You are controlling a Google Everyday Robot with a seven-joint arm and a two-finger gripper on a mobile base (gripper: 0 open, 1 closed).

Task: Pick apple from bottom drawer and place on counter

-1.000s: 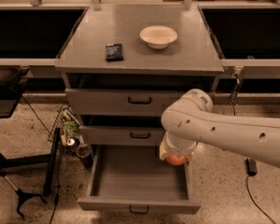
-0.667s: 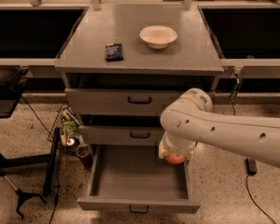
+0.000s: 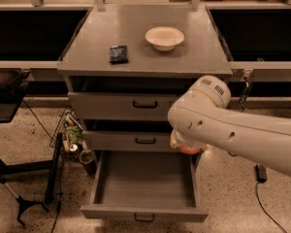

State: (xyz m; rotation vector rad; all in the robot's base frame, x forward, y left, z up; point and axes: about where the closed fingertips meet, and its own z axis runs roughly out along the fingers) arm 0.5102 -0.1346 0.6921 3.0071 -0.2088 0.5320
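The bottom drawer (image 3: pixel 144 181) is pulled fully out, and the part of its grey floor that shows is bare. The apple (image 3: pixel 189 150) is a small red-orange shape just under the end of my white arm, above the drawer's back right corner and clear of its floor. My gripper (image 3: pixel 180 143) is mostly hidden beneath the arm and is shut on the apple. The counter (image 3: pixel 136 38) is the flat grey top of the cabinet, above and behind the gripper.
A cream bowl (image 3: pixel 164 37) and a small dark packet (image 3: pixel 119 53) lie on the counter. The two upper drawers (image 3: pixel 145 104) are nearly shut. Dark recessed bins (image 3: pixel 34 33) flank the cabinet. A wire basket (image 3: pixel 70 132) and a black stand (image 3: pixel 26 178) are on the floor at left.
My arm has risen a little, lifting the apple higher above the drawer's back right corner. Nothing else has moved.
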